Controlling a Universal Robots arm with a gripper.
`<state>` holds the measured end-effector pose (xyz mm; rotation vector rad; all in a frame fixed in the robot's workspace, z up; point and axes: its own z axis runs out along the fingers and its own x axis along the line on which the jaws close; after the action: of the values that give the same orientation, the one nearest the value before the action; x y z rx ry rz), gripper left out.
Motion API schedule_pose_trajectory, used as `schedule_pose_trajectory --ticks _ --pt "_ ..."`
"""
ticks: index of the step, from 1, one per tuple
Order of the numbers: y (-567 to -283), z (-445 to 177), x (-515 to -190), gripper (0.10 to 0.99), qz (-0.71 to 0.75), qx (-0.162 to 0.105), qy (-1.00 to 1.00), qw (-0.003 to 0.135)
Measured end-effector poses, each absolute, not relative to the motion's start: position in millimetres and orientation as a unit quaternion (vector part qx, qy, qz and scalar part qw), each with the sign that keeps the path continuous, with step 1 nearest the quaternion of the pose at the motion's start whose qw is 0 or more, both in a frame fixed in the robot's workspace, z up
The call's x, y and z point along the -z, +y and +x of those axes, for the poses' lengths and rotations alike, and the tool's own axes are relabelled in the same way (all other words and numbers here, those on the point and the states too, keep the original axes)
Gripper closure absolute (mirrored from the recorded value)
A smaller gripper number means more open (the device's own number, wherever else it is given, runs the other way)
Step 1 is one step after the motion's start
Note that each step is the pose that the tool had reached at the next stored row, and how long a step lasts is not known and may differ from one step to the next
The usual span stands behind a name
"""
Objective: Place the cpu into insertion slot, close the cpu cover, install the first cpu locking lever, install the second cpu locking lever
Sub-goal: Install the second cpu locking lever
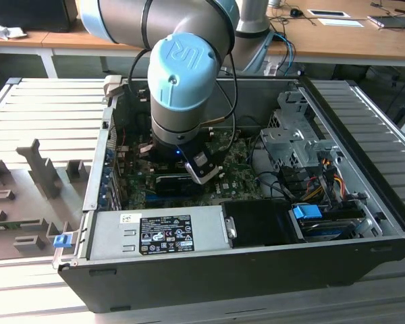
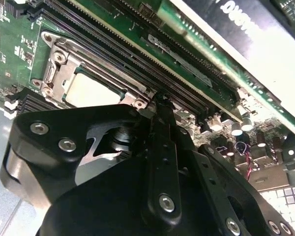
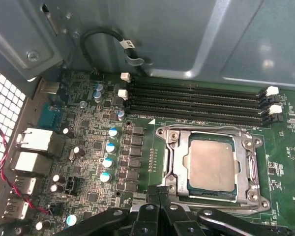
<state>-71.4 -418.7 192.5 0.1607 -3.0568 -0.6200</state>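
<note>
In the first wrist view the pale cpu lies flat in the insertion slot on the green motherboard. The silver cpu cover is folded down around it, the chip showing through the cut-out. My gripper is shut, with nothing seen between its fingertips, which sit at the socket's edge by one corner. In the second wrist view the gripper reaches the same corner, just beside the cpu and the cpu cover. In the exterior view the arm's wrist hangs over the board inside the open computer case.
Long black memory slots run beside the socket, with capacitors and rear ports on another side. A graphics card stands close by. The case holds a power supply, a drive cage and loose cables.
</note>
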Motion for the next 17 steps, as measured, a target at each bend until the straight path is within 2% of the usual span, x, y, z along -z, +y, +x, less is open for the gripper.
schedule_pose_trajectory --ticks 8,17 --pt "-416.2 -72.3 -190.8 0.98 0.051 0.202 -0.978 0.009" --pt "-415.3 -72.9 -193.9 0.98 0.051 0.192 -0.98 0.009"
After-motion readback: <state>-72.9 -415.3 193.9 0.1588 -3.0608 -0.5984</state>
